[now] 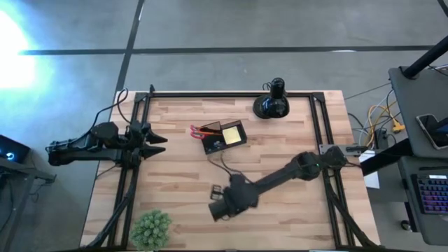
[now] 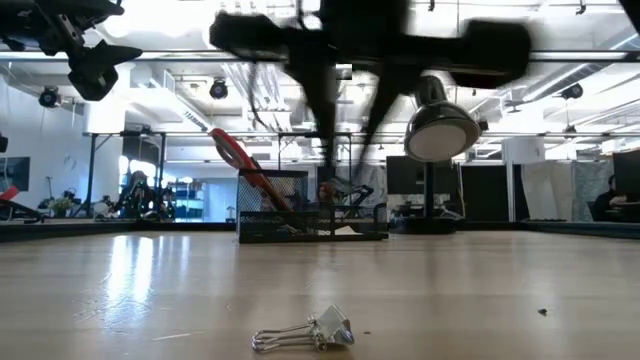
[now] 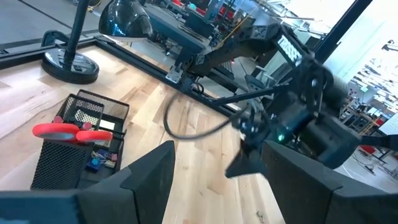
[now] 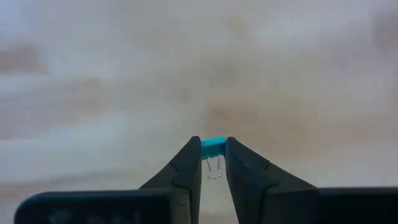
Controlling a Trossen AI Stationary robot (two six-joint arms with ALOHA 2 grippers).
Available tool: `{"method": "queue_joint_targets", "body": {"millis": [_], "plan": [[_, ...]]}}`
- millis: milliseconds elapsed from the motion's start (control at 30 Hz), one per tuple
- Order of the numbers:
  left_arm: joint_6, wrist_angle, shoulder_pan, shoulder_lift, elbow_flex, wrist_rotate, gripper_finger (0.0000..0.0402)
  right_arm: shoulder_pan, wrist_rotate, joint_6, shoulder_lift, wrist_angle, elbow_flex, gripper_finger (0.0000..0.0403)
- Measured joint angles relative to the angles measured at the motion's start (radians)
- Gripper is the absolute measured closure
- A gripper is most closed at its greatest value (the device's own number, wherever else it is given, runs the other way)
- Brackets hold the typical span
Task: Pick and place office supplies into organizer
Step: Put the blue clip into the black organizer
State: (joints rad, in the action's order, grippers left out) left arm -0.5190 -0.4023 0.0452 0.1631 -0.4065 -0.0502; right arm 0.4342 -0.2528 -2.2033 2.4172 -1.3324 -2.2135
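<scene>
Desk (image 1: pixel 182 175) of pale wood planks, seen from above, going left to right. Left arm waits at the left edge of the desk, off the work area; left gripper (image 1: pixel 158 140) points inward with its jaws spread wide and nothing between them. Green fuzzy plant ball (image 1: pixel 151 228) sits at the near left corner of the desk, well apart from everything else.

Organizer (image 1: pixel 225 136), a dark mesh box with compartments, stands near the middle of the desk toward the far side. Red-handled scissors (image 1: pixel 201 129) stand in its left end, handles tilted out over the rim. Yellow sticky-note pad (image 1: pixel 234 133) lies in its right part. The left wrist view shows a small blue piece (image 3: pixel 94 163) among other items in one compartment; these are too small to identify.

Right arm reaches in from the right edge diagonally across the desk. Right gripper (image 4: pixel 212 163) is at the near middle of the desk, nearer than the organizer and well apart from it. Its jaws are closed onto a small blue binder clip (image 4: pixel 213 147), the wire loops hanging between the fingers.

Low view: a silver binder clip (image 2: pixel 310 332) lies on the desk in the foreground.

Black round-based knobbed object (image 1: pixel 273 100) stands at the far edge, right of the organizer.
</scene>
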Motion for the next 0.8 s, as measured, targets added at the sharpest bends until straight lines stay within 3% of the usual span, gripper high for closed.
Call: {"method": "queue_joint_targets", "body": {"millis": [100,267,567,800], "plan": [[0.000,0.000,0.000,0.002,0.000,0.000,0.0174,-0.046,-0.118,0.122,0.000,0.014,-0.067,0.0346],[0.000,0.000,0.000,0.005,0.000,0.000,0.0174,-0.164,-0.220,0.376,-0.002,0.068,-0.109,0.0346],[0.000,-0.007,0.000,0.006,0.000,0.001,0.0174,-0.360,-0.167,0.753,0.003,0.214,-0.093,0.0346],[0.000,-0.006,0.000,0.006,0.000,0.001,0.0174,-0.432,-0.114,0.827,0.019,0.230,-0.038,0.0346]]}}
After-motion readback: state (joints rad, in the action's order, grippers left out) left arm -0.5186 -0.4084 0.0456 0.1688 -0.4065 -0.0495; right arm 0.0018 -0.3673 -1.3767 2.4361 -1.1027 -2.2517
